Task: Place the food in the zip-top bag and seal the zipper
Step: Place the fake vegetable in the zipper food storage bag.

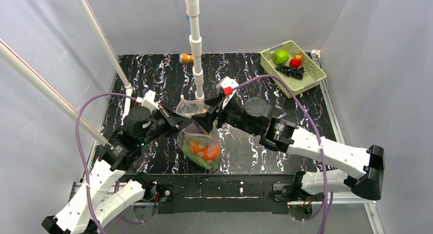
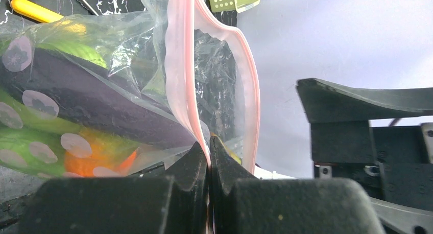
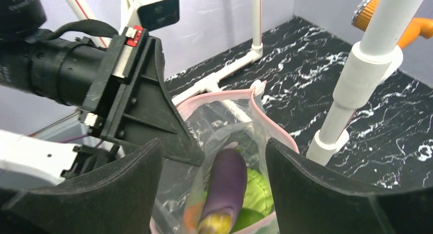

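Desk (image 1: 153,75) of black marble pattern spans the overhead view, with both arms reaching inward to meet near its middle. From above, the left end effector (image 1: 179,122) and the right end effector (image 1: 208,120) sit just beside each other at the top of the zip-top bag (image 1: 196,137), which hangs down toward the near edge. Whether its bottom rests on the desk cannot be told. This view shows the mesh basket (image 1: 314,73) at the far right corner, well apart from the bag, holding a round green fruit (image 1: 280,56), a red fruit (image 1: 295,61) and a dark cluster too small to identify.

The left wrist view shows what the overhead one hides. The left end effector (image 2: 209,152) is clenched on the pink zipper (image 2: 178,65) at one end of the mouth, and the two lips bow apart above the pinch. The right wrist view shows the right end effector (image 3: 214,157) released, its fingers (image 3: 127,188) spread wide on either side of the open mouth. Contact with the plastic cannot be judged.

Inside the bag lie the purple eggplant (image 2: 92,101), green pieces (image 2: 20,152) and an orange piece (image 2: 102,162), partly blurred by dotted film. A yellow-handled screwdriver (image 2: 35,10) lies beyond the bag, cut off by the frame edge.
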Available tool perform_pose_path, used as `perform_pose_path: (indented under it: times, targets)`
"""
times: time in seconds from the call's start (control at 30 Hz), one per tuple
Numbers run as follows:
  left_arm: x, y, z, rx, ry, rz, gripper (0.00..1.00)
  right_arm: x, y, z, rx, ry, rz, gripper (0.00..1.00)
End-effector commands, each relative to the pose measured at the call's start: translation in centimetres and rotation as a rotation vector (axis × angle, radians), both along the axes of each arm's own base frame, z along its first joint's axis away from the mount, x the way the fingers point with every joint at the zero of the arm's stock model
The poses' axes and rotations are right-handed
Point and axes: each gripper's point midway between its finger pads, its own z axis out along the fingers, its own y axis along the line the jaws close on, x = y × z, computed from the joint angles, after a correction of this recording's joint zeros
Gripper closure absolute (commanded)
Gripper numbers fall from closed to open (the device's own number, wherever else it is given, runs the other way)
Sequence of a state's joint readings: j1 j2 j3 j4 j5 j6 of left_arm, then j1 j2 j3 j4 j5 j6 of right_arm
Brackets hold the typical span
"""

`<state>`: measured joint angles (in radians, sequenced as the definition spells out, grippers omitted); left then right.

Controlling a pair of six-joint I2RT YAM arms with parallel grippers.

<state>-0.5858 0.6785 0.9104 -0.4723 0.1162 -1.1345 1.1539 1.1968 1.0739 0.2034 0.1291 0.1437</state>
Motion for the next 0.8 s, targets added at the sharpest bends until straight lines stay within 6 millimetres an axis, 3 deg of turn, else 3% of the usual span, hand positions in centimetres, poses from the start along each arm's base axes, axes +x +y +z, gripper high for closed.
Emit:
perform_pose_path:
  times: [0.0, 0.2, 0.3, 0.43, 0.57, 0.77]
  targets:
    - [-0.3, -0.2, 1.4, -0.025, -0.046, -0.022, 1.00, -1.7, -1.4, -1.0, -0.149, 0.129, 0.040, 0.19]
    - [-0.1, -0.2, 0.9, -0.003, -0.032, -0.019, 1.00, -1.0, -4.3, -0.9, -0.259, 0.264, -0.101, 0.14]
    - [0.0, -0.3, 1.0, 0.000, -0.028, -0.022, 1.00, 0.4, -6.6, -0.8, -0.273, 0.333, -0.239, 0.02]
    - [0.0, -0.1, 0.8, 0.023, -0.021, -0.018, 1.00, 1.3, -8.9, -0.8, -0.308, 0.507, -0.293, 0.02]
    - [0.0, 0.3, 0.8, 0.032, -0.021, -0.002, 1.00, 0.6, -8.3, -1.0, -0.299, 0.597, -0.212, 0.03]
    - [0.1, 0.1, 0.1, 0.033, 0.005, -0.004, 1.00, 0.4, -5.0, -2.2, -0.324, 0.645, -0.097, 0.19]
